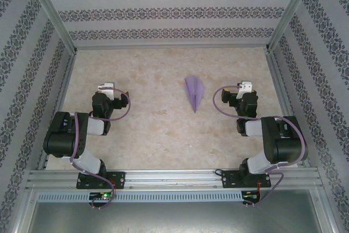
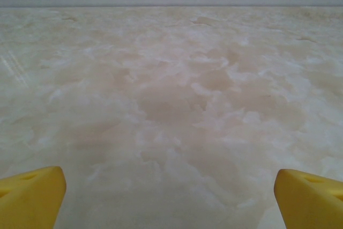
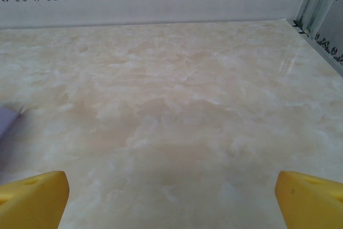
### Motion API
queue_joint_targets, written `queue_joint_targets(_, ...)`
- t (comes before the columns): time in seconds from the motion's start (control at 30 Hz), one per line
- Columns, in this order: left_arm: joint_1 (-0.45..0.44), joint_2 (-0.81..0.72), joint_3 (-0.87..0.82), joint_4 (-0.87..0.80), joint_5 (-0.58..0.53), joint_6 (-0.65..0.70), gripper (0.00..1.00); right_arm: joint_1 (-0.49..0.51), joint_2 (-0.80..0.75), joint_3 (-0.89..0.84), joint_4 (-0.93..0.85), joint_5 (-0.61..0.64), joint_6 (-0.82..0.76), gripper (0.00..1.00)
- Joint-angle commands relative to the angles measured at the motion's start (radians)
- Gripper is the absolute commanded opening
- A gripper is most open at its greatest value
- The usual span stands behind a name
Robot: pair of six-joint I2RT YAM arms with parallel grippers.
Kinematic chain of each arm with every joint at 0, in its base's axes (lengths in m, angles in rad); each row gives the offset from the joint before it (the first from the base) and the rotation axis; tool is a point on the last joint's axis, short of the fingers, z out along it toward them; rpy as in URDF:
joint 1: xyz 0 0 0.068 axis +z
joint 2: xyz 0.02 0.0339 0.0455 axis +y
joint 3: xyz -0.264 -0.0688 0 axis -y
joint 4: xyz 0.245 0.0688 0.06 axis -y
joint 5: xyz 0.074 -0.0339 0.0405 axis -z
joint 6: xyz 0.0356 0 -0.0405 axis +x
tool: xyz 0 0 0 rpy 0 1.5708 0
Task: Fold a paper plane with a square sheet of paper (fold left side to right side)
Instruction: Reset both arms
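The paper plane point(image 1: 194, 92) lies flat on the table point(image 1: 163, 140). It looks light, thin and easy to crease, and it will likely slide (best pinched at its centre fold). The right gripper point(image 1: 238, 88) is near its right side and the left gripper point(image 1: 112, 89) is well apart on its left. Both jaws are wide open and empty. Nothing lies between them and the plane.

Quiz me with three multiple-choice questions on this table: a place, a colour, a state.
1. Where is the paper plane? A) on the table, right of centre B) held aloft C) far left corner
2. Its colour? A) yellow B) lilac C) white
3. The left gripper and right gripper are: A) both shut B) both open, empty C) holding paper
Answers: 1 A, it lies free on the table; 2 B, pale purple on beige; 3 B, yellow fingertips wide apart, nothing between.
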Motion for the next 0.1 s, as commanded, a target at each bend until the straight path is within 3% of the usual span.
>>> queue_joint_targets(0.0,0.013,-0.008,-0.002,-0.004,-0.009,0.015,0.99,0.010,0.004,0.023,0.000,0.007,-0.012,0.98)
queue_joint_targets(0.07,0.012,-0.009,-0.002,-0.004,-0.010,0.015,0.99,0.010,0.003,0.023,-0.001,0.007,-0.011,0.98)
